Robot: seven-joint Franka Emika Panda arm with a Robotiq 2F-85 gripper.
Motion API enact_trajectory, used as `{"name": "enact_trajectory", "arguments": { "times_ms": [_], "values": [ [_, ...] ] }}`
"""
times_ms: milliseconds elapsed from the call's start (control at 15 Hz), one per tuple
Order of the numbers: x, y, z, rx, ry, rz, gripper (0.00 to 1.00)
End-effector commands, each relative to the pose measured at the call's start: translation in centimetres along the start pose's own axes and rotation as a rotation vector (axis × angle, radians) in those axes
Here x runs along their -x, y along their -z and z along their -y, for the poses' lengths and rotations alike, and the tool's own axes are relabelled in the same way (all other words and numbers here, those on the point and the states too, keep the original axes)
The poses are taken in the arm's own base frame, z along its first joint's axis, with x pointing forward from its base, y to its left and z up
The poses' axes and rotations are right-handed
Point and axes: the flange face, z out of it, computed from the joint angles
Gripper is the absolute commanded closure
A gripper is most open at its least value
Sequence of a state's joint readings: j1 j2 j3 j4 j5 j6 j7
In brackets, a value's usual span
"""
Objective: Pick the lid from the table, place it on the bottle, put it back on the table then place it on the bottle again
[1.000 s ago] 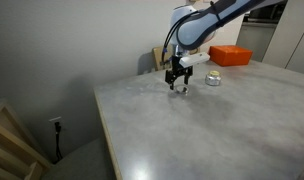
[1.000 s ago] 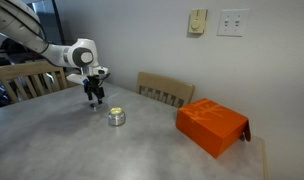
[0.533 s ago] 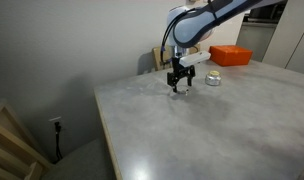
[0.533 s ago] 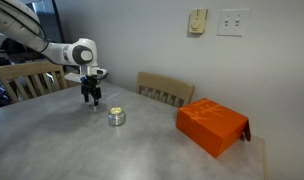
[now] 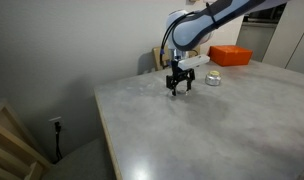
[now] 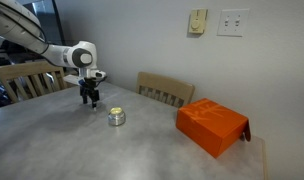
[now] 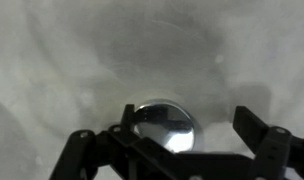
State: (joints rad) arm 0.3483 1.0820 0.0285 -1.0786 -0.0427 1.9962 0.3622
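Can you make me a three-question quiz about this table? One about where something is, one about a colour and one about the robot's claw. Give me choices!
1. Where is the lid?
A: on the floor
B: on the table, under the gripper
C: in a drawer

2. What colour is the box?
A: blue
B: green
C: orange

3. How are the gripper's jaws?
A: open and empty
B: shut on the lid
C: shut on a spoon

Answers:
1 B, the wrist view shows it lying on the table below the gripper.
2 C, it is bright orange in both exterior views.
3 A, the fingers stand wide apart on either side of the lid.
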Motion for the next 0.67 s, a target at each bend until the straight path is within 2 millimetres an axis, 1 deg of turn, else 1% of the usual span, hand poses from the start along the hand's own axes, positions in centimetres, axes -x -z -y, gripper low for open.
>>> {"name": "enact_trajectory", "arguments": {
  "times_ms": [0,333,533,600],
  "values": [
    [-0.2,-0.8,-0.2,-0.021,-0.040,0.004,0.00],
    [-0.3,-0.3,-1.1,-0.030,-0.084,-0.004,0.00],
    [-0.3,0.3,-2.4,-0.035,-0.125,-0.017,0.00],
    [-0.4,0.1,-2.7,-0.040,-0.142,-0.020,0.00]
  ]
}}
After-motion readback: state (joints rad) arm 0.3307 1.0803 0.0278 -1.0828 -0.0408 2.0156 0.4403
